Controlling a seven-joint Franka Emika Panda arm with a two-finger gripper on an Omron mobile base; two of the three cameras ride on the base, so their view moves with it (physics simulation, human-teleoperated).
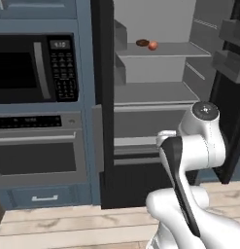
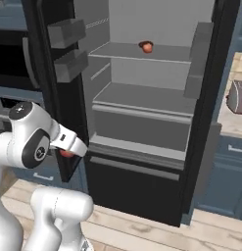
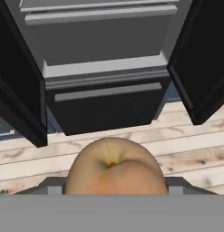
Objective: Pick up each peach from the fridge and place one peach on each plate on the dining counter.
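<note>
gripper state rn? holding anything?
Gripper: shut on a peach, held low in front of the open fridge. A second peach sits on the fridge's upper shelf.

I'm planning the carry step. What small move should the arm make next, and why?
Probably draw the gripper back from the open grey-shelved fridge before turning away. A round orange-yellow peach sits between its tips, held low over the plank floor, between the black doors. A second small red peach waits on the upper shelf.
</note>
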